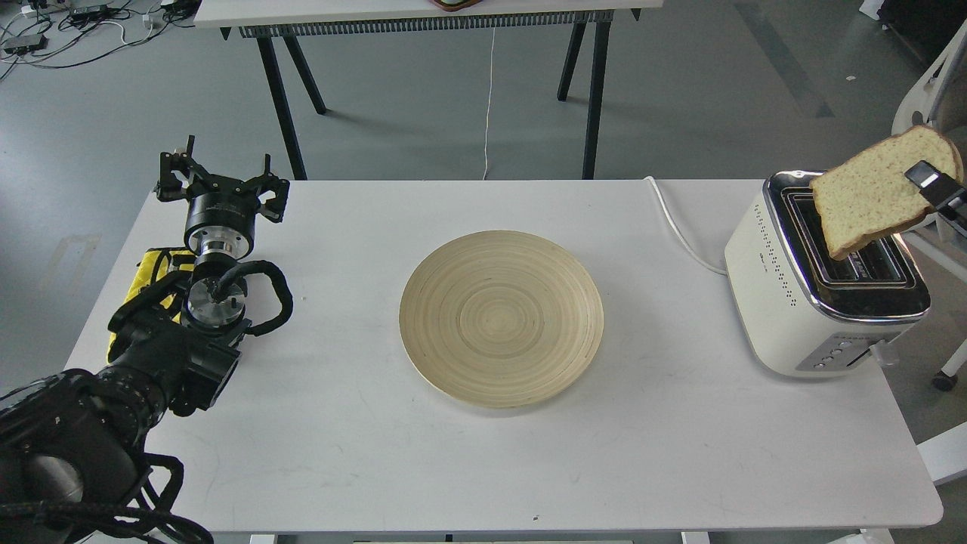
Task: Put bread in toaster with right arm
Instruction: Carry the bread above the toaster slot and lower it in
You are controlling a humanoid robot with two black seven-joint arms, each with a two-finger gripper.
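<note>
The bread (869,200), a pale tan speckled slice with brown crust, hangs tilted in the air just above the right-hand slot of the toaster (820,283). The cream-white toaster with chrome top stands at the table's right end, both dark slots empty. My right gripper (933,185) comes in from the right edge; only one black finger shows, pressed on the slice's right side. My left gripper (221,180) rests at the table's far left, fingers spread and empty.
A round wooden plate (501,317) lies empty in the middle of the white table (483,468). The toaster's white cord (680,230) runs back over the table. A yellow thing (151,272) lies beside the left arm. Another table (423,15) stands behind.
</note>
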